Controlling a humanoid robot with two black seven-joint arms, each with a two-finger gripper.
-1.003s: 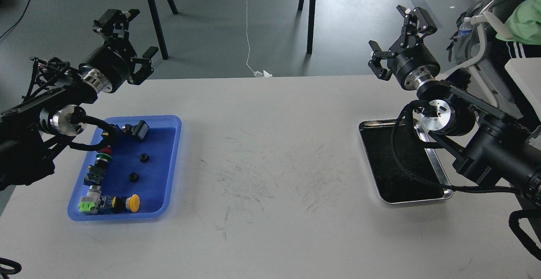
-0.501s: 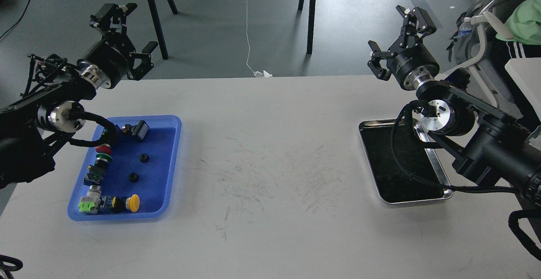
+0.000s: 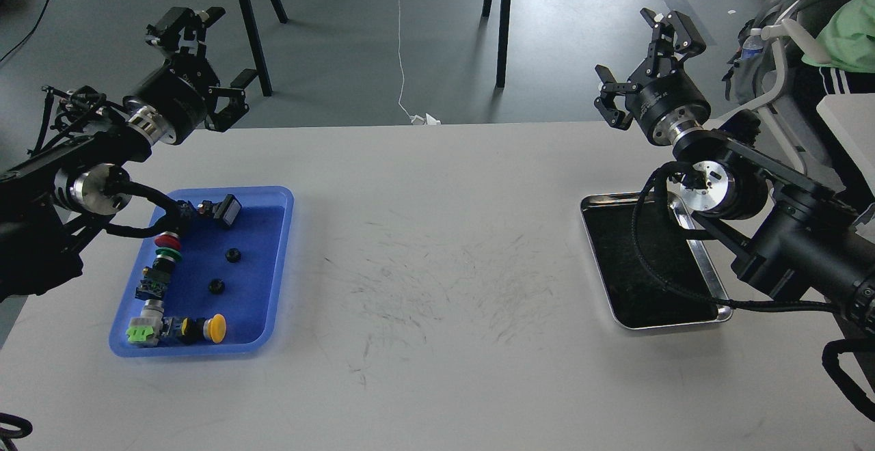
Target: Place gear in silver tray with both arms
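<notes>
Two small black gears (image 3: 233, 255) (image 3: 217, 286) lie apart in the middle of a blue tray (image 3: 281, 236) at the table's left. The silver tray (image 3: 618, 253), black inside, rests at the right with nothing in it; its right side is hidden under my right arm and a cable. My left gripper (image 3: 220, 51) hovers open above the table's far left edge, behind the blue tray, holding nothing. Above the far right edge, behind the silver tray, my right gripper (image 3: 639, 58) is also open and holds nothing.
The blue tray also carries a black switch (image 3: 227, 209), red and green push buttons (image 3: 164, 246), a yellow button (image 3: 217, 328) and a green connector (image 3: 140, 334) along its left and near sides. Stand legs (image 3: 249, 24) (image 3: 502, 20) rise beyond the table. A chair stands at far right.
My left gripper has risen slightly. The right arm and the things in both trays have not moved.
</notes>
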